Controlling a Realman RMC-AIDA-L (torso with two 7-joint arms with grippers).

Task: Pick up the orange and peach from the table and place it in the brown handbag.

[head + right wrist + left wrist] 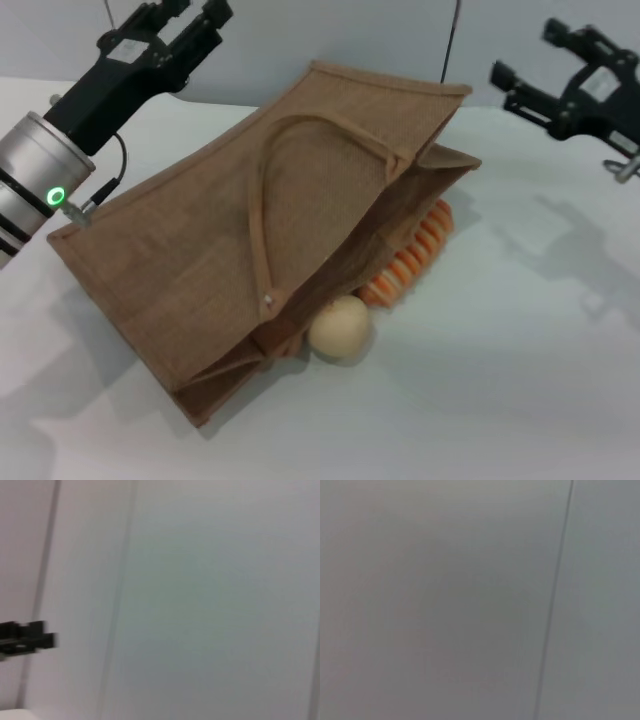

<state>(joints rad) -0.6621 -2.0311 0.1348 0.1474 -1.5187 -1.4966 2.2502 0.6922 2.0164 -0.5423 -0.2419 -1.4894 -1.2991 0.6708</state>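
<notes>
Nearest in the head view is the white table (520, 400), bare at the front edge. On it lies one brown handbag (230, 260), a woven burlap tote tipped over onto its broad side, its mouth turned toward the robot's right. One strap handle (275, 200) loops across the upper face; a second handle cannot be made out.

Just beside the bag's mouth, touching its lower edge, sits one pale beige ball (341, 326). Behind that, one ribbed orange-and-cream striped piece (412, 255) pokes out from under the bag's open flap, most of it covered by the burlap. The orange and the peach do not show in any view; whether they lie inside the bag or beneath it cannot be told.

Farther back, two grippers hang in the air above the table. The left gripper (195, 15) is raised beyond the bag's far left corner, cut off by the top of the picture; its fingers stand apart. The right gripper (525, 85) hovers well apart from the bag, on the far right, with its fingers spread and nothing between them.

Both wrist views show only a blank grey wall; the right wrist view also catches a dark, blurred part (25, 637) at one edge.
</notes>
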